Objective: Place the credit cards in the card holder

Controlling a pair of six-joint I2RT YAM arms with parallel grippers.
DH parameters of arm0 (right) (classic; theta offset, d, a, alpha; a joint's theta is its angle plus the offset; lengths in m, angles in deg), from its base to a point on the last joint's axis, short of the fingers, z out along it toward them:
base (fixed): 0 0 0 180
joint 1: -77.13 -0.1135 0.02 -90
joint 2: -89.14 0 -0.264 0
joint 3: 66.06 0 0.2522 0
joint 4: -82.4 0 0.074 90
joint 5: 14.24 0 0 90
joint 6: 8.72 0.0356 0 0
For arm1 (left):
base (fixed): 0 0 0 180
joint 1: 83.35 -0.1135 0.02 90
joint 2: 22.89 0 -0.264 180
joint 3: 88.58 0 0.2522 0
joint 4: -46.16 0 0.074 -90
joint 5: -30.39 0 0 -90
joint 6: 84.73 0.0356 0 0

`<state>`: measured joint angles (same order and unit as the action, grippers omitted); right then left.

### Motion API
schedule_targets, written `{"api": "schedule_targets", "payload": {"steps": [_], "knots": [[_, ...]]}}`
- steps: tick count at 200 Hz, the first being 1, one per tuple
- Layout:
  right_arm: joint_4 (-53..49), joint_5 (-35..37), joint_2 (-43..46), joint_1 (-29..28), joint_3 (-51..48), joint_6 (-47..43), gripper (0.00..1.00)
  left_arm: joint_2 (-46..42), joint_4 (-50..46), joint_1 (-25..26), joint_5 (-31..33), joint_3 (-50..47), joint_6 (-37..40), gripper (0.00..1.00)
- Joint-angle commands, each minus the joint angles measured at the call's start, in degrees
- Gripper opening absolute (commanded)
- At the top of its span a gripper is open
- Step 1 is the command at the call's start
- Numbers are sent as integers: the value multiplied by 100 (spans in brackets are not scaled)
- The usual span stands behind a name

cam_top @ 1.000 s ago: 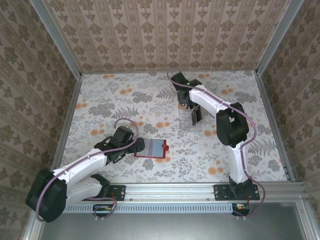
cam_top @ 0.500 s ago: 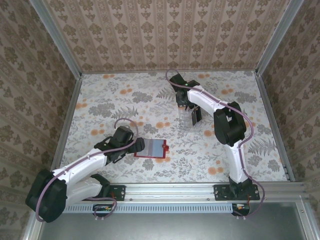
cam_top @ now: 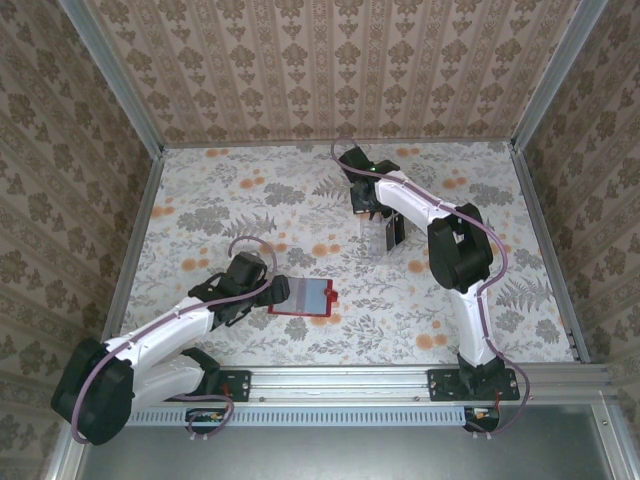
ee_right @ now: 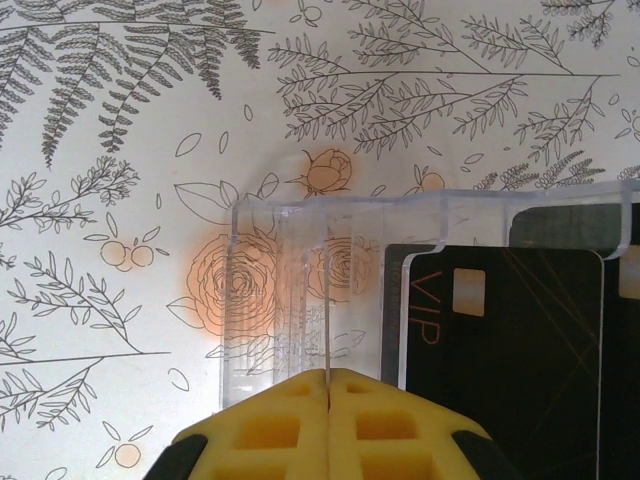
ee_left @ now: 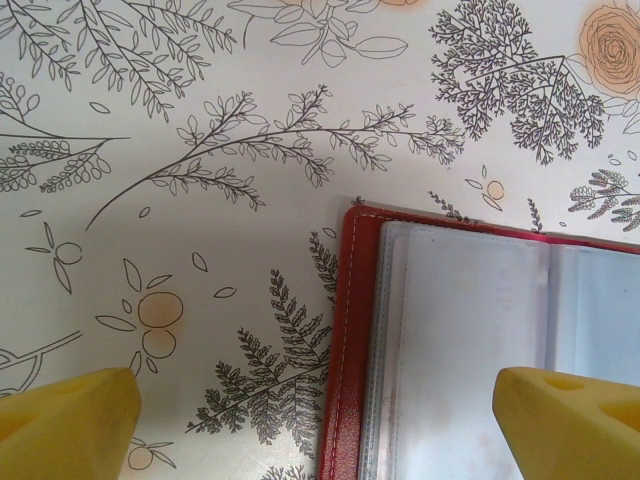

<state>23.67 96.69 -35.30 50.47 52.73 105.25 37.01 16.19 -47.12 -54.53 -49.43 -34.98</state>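
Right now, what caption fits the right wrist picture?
Right gripper closed at the clear rack holding a black VIP card.

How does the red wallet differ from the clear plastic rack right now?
The wallet is red and opaque; the rack is see-through. The wallet lies open and flat, its visible pockets empty; the rack stands up with dark cards in it. Both sit on the flowered table.

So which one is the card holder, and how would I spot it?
On the flowered table, look near the front, left of centre, just off the left gripper. The card holder lies open and flat there. It is the one red thing, with pale pockets inside; the clear rack of dark cards stands further back.
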Motion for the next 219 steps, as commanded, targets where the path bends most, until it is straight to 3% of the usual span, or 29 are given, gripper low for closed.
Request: {"api": "schedule_targets", "payload": {"steps": [1,59,124,175,219], "knots": [[-118,-179,185,46,26,12,4,-22,39,-54,-60,106,105,100],[21,-564,595,90,-11,104,0,-31,41,-54,-78,108,105,100],[719,-1334,1725,-84,-690,591,0,-81,41,-54,-45,66,36,100],[2325,-1360,2867,-1368,-2832,1658,0,-360,-240,-72,365,105,-52,100],[3290,-564,2986,-2724,-3909,2791,0,-558,-511,-238,583,270,133,100]]}}
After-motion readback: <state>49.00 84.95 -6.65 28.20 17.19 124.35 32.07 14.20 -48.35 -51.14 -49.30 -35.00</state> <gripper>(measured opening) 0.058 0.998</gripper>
